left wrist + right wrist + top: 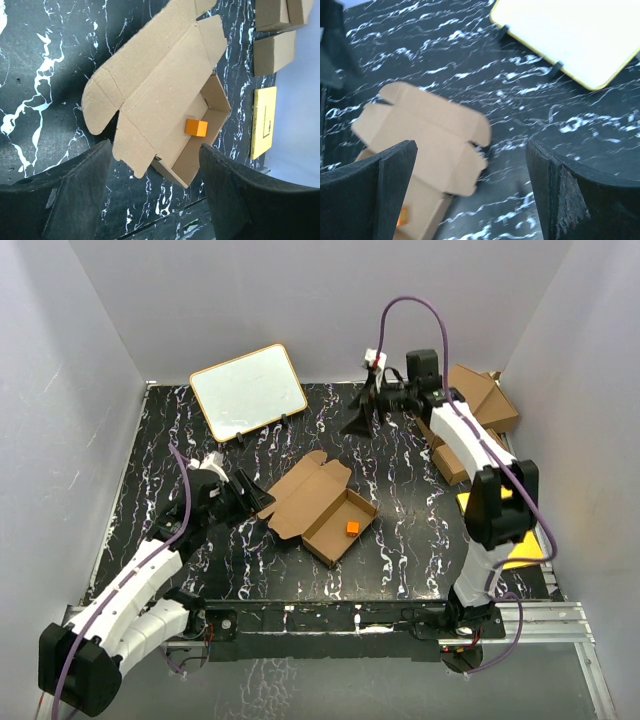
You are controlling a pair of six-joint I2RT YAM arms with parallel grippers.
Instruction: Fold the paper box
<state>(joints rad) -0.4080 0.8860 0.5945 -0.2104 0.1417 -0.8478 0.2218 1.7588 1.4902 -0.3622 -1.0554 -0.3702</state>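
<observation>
The paper box (320, 505) lies mid-table, its lid flap spread flat toward the back left and its tray holding a small orange cube (352, 528). My left gripper (250, 497) sits just left of the box, open. In the left wrist view the box (160, 85) and cube (196, 127) lie ahead, the tray's near corner showing between the spread fingers (75, 195) without contact. My right gripper (363, 418) hangs open over the back of the table, apart from the box. Its view shows the blurred box (420, 130) at lower left, beyond the left finger (370, 190).
A whiteboard (248, 390) on small stands is at the back left. Larger brown cartons (480, 405) are piled at the back right, with a yellow sheet (515, 530) nearer along the right edge. Grey walls enclose the table on three sides.
</observation>
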